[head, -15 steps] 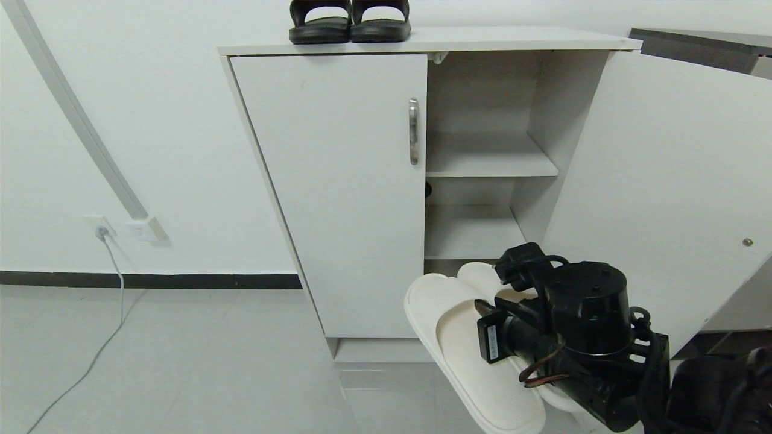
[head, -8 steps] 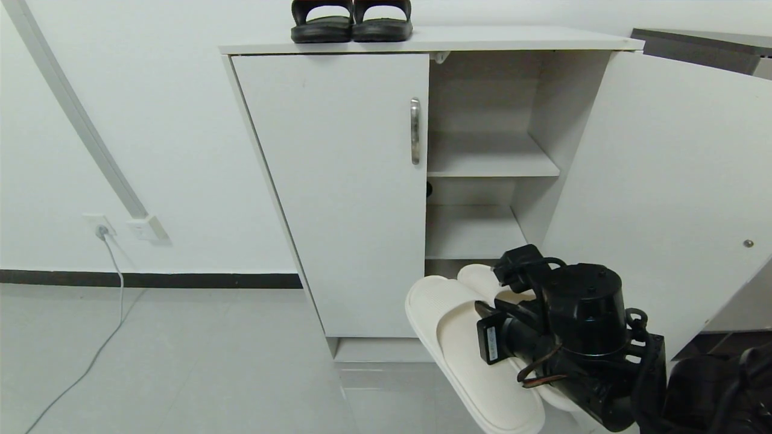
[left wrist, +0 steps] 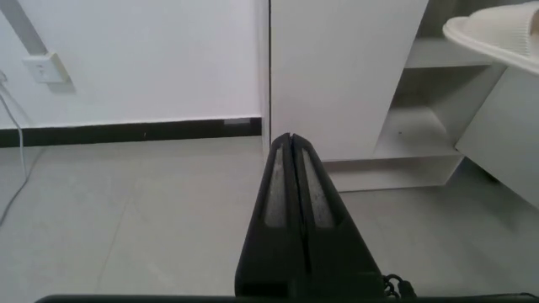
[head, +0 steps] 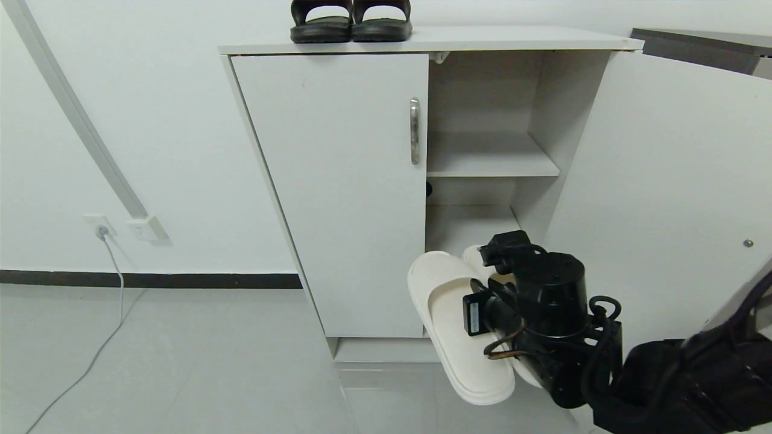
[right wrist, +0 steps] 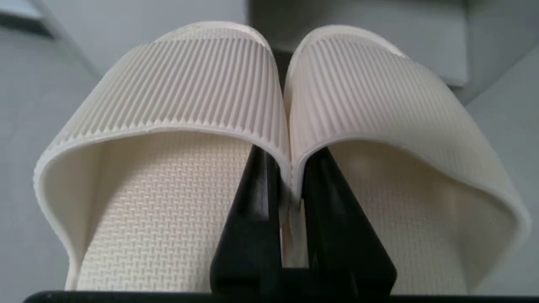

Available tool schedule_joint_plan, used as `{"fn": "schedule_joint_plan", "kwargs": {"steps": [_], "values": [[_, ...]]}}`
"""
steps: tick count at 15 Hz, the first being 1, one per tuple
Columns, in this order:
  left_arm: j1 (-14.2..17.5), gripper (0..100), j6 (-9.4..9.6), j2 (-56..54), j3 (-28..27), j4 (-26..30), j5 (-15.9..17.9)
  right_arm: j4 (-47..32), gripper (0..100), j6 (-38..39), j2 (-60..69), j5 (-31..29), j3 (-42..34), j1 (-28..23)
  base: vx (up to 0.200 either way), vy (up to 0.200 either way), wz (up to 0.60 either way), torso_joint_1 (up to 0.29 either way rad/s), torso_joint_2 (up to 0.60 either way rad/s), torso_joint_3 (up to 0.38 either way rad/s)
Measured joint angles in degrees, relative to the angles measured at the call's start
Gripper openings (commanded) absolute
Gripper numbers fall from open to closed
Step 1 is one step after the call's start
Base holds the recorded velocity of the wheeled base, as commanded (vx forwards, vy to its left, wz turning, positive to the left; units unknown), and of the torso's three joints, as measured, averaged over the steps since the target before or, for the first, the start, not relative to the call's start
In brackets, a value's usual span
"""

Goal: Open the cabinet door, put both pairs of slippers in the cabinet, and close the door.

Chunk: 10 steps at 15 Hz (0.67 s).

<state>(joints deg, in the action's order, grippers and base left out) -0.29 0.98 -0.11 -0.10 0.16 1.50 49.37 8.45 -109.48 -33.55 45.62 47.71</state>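
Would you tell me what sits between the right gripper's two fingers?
The touching inner straps of both white slippers, shown in the right wrist view.

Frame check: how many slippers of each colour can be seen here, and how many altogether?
White slippers: 2, pinched together in the right gripper in front of the open side of the cabinet.
Black slippers: 2, side by side on top of the cabinet.
Total: 4 slippers.
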Motion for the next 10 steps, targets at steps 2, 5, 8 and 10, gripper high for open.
{"fn": "schedule_joint_plan", "kwargs": {"steps": [2, 5, 8, 10], "values": [[0.00, 0, 0.04, -0.05, 0.00, 0.00, 0.00, 0.04, 0, 2.06, -3.28, -3.69, 3.89, 0.71, 0.000, 0.000, 0.00, 0.000, 0.00, 0.000], [0.05, 0, 0.06, -0.05, 0.00, 0.00, 0.02, 0.04, 0, 2.28, -5.71, -4.11, 5.32, 1.15, 0.000, -0.200, 0.00, 0.005, 0.00, 0.005], [0.00, 0, 0.06, -0.05, 0.00, 0.02, 0.00, 0.09, 0, 2.30, -6.72, -5.53, 5.38, 1.23, 0.000, -0.200, 0.00, 0.002, 0.01, 0.001], [0.05, 0, 0.00, -0.05, 0.00, 0.05, -0.02, 0.13, 0, 2.36, -7.25, -5.83, 5.29, 0.88, 0.000, 0.000, 0.00, 0.000, 0.00, 0.000]]}}
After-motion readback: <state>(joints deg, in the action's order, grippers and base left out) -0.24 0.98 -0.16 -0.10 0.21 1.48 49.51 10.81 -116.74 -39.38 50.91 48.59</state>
